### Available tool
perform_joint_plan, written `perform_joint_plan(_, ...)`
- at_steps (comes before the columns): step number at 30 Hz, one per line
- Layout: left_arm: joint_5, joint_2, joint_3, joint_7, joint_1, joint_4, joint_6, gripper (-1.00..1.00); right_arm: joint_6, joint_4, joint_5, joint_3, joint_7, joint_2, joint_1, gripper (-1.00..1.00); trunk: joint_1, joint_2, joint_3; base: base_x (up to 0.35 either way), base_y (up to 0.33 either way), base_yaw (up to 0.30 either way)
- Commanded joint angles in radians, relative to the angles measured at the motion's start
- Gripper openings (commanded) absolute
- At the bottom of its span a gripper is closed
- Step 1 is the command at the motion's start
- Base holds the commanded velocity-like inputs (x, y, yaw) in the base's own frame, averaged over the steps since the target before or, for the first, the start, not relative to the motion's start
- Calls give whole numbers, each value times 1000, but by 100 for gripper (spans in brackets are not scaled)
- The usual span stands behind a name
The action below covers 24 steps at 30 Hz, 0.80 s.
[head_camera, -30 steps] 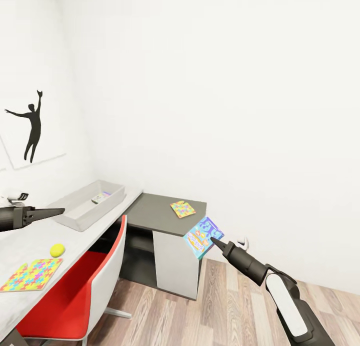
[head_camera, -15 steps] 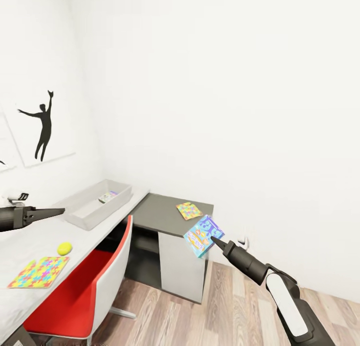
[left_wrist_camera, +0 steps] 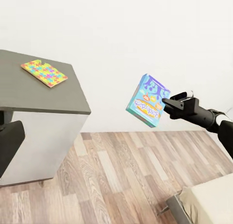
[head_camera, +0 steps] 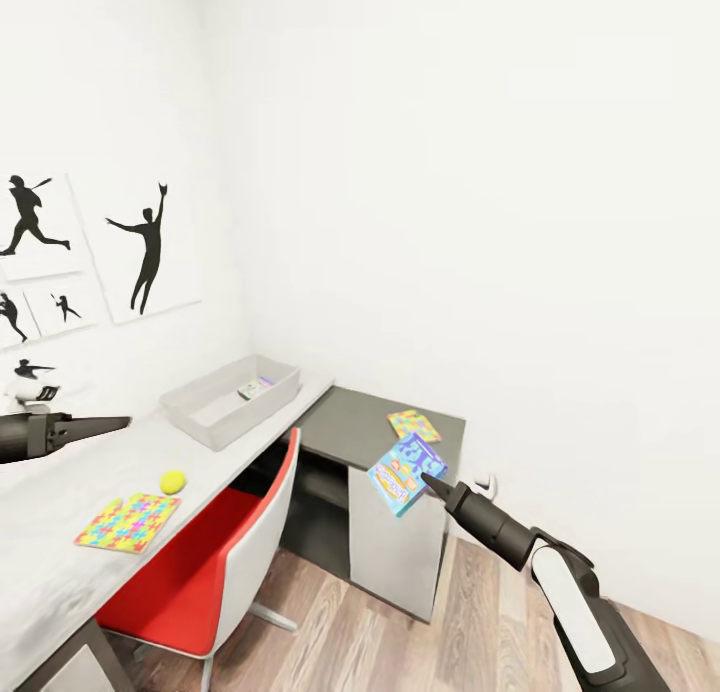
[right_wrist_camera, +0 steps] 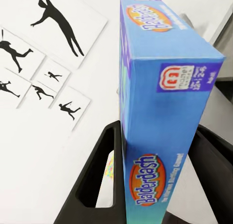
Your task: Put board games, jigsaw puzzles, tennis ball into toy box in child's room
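Blue board game clamped in outstretched right gripper, aloft beside grey cabinet.

Bright, even, sourceless light washes the white walls nearly featureless — shadows stay faint, edges slightly soft, no glare.

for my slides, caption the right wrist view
Right gripper jaws clamp a blue board game edge-on, athlete silhouette pictures beyond.
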Motion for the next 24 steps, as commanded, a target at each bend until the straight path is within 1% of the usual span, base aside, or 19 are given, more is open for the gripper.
perform_joint_plan(1, -1, 0, 0, -4, -1, 0, 11, 100, 6, 0, -11, 0, -1, -1, 0, -100, 1, -1, 0, 143, -115, 140)
perform_joint_plan(10, -3, -2, -2, -4, 0, 0, 11, 100, 6, -3, -11, -1, -1, -3, -1, -100, 1, -1, 0, 27, -25, 16)
perform_joint_plan(13, -3, -3, -2, -4, -1, 0, 11, 100, 6, -3, -11, -1, -1, -2, -1, -100, 1, -1, 0, 115, -1, 67)
perform_joint_plan(24, -3, -4, -2, -4, -1, 0, 11, 100, 6, -3, -11, -1, -2, -3, 0, -100, 1, -1, 0, 294, 0, 260)
